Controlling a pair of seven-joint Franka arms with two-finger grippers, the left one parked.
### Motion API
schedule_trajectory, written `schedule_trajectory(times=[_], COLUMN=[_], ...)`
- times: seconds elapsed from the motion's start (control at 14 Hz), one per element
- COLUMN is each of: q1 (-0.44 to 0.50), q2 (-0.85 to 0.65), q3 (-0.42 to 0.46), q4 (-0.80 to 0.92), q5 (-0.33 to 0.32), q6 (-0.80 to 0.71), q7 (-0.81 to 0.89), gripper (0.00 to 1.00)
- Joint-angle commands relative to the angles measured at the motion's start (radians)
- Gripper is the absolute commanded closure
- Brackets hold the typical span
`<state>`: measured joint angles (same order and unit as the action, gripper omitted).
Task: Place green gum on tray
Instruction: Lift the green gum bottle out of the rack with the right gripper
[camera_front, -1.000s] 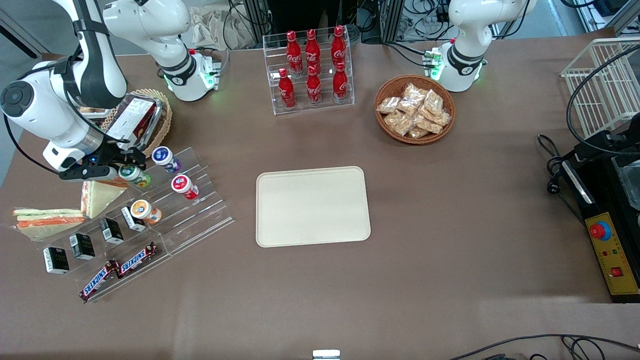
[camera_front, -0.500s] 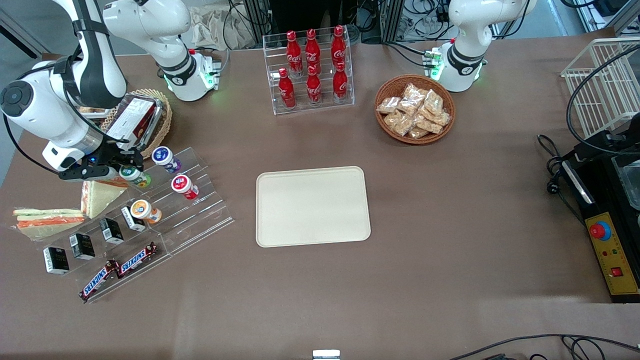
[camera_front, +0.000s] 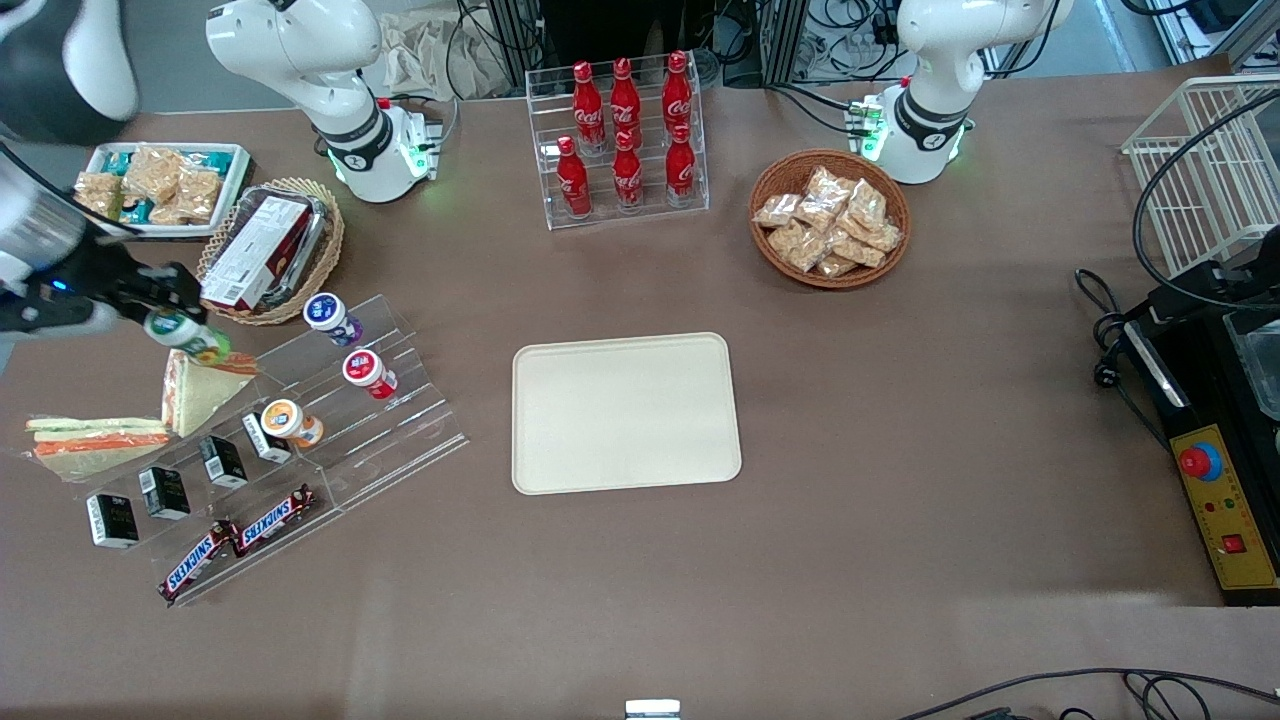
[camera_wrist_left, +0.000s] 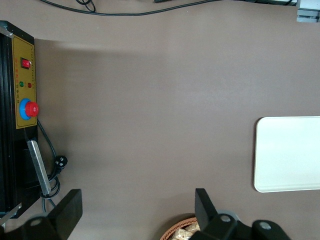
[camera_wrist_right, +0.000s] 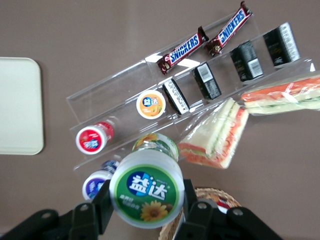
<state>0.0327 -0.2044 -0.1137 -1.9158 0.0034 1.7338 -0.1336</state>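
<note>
Lifted off rack since earlier: green gum (camera_front: 186, 336) clamped between pincer (camera_front: 168, 318) fingers, well apart from tray (camera_front: 625, 412).

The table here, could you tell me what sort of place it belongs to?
Probably a robot lab's mock snack shop: cola bottles in a clear rack, Snickers bars on acrylic steps, cabling around. The gripper holds the green gum above the sandwiches.
</note>
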Motion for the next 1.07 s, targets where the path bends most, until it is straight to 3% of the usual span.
schedule_trajectory(times=[0.0,0.57,0.86,1.0], q1=[0.050,0.465,0.567,0.610], q2=[0.075,0.238,0.306,0.315], q3=[0.003,0.005,0.003,0.003], q4=[0.191,0.328,0.237,0.071], q5=[0.016,0.026,0.027,0.023], q6=[-0.138,-0.114,0.060,0.265], q7=[0.107,0.834,0.994,1.063], gripper=[0.60,0.60,0.60,0.60])
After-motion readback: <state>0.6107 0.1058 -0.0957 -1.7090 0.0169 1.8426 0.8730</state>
